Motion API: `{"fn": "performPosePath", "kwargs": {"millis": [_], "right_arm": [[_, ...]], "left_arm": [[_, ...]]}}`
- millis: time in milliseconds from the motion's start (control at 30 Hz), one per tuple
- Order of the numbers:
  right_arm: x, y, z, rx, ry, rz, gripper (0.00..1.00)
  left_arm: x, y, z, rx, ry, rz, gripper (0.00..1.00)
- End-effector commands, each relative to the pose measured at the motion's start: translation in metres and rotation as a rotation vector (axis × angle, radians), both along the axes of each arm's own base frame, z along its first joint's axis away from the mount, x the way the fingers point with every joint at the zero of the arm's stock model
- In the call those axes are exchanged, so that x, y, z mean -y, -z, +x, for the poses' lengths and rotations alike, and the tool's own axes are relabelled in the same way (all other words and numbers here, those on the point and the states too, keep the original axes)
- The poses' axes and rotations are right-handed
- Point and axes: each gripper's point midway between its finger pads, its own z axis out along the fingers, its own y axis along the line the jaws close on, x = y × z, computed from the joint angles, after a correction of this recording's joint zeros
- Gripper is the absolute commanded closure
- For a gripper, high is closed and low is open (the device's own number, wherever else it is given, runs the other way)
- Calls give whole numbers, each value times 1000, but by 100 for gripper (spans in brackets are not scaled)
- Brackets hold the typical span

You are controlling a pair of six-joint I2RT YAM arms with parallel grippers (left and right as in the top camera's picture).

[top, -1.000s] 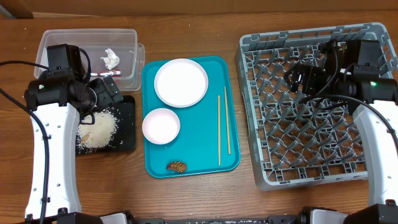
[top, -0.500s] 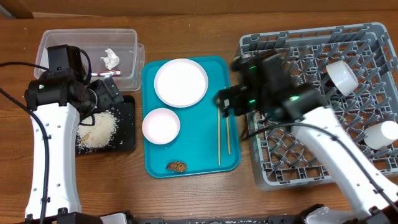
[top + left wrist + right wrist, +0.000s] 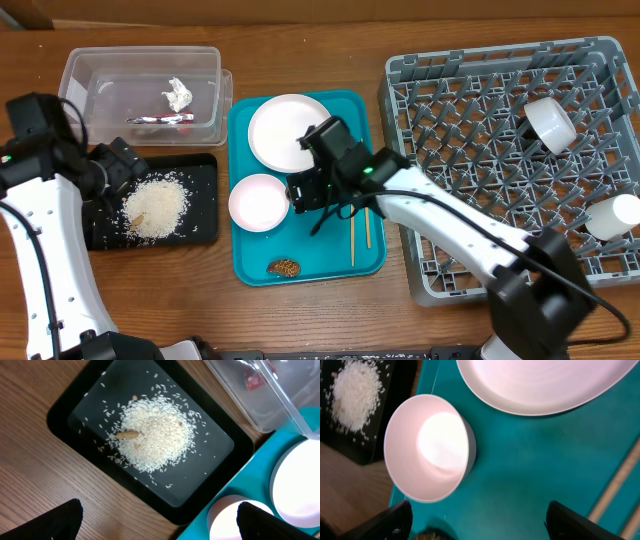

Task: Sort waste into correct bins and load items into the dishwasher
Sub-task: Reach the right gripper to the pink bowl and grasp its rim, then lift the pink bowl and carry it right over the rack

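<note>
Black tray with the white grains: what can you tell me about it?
The black tray is shallow, rectangular, round-cornered, seemingly plastic. It lies flat on the wooden table, next to the clear tub and the teal tray. A pile of white rice, loosely scattered at its edges, sits mid-tray, with one small tan scrap on it.

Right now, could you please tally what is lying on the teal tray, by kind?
white plate: 1
white bowl: 1
wooden chopsticks: 2
brown food lump: 1
Total on the teal tray: 5
</note>
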Motion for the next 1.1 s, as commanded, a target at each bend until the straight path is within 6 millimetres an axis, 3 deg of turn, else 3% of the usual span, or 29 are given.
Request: {"fn": "performPosePath", "kwargs": {"millis": [0,200,300,433,700,733,867,1067], "right_arm": [[-12,25,-1,-63,76,1,17],[-29,52,-5,-82,61,-9,21],[-26,65,-8,-105,86,-44,28],[-18,75,-9,-125,120,-85,45],[-11,77,-10,-126,130,-115,92],[-9,73,-9,-125,130,-123,96],[7,54,4,-79,176,-175,96],[42,-3,35,68,218,-253,96]], "left_arm": [[-1,-2,3,18,-24,-32,0],[0,-2,4,19,-21,-31,0],[0,-2,3,18,-21,-32,0],[0,-2,3,18,-21,-32,0],[0,-2,3,18,-21,-32,0],[0,-2,3,18,-21,-31,0],[0,-2,3,18,-21,-31,0],[0,-2,3,18,-21,-31,0]]}}
